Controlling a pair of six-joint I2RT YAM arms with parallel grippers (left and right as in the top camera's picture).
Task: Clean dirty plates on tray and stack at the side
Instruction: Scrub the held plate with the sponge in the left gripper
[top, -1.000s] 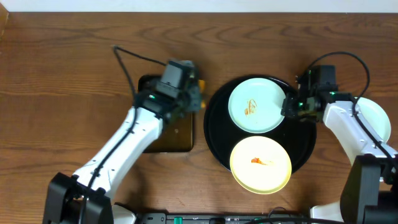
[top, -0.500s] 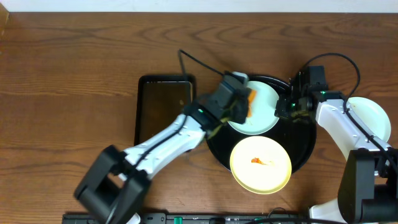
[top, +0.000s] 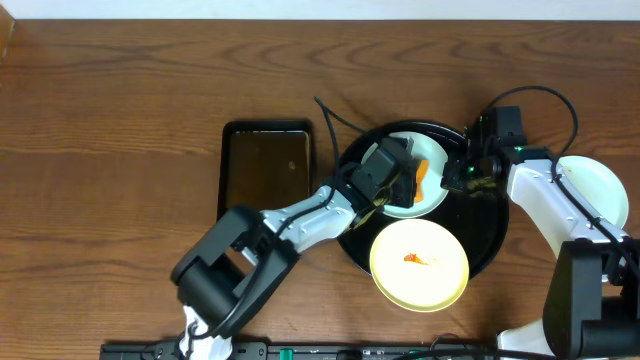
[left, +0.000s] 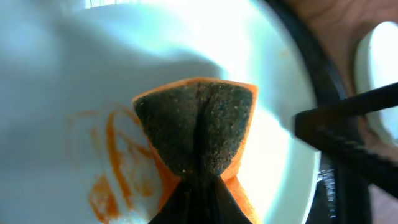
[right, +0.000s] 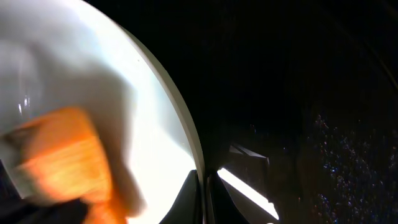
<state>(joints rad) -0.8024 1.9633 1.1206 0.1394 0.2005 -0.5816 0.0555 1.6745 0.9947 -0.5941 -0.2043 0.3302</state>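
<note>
Much of the scene lay covered, cropped or blurred.

In the overhead view the left arm hid the middle of the blue-white plate (top: 432, 152), and the right arm covered part of the other pale plate (top: 606, 186) at far right. In the left wrist view the sponge (left: 196, 134) blocked part of the sauce smear (left: 104, 177), and its lower end ran off the bottom edge, where little of the left gripper (left: 198, 200) showed. In the right wrist view the sponge was an orange blur at lower left, and only the tips of the right gripper (right: 204, 190) rose from the bottom edge.
</note>
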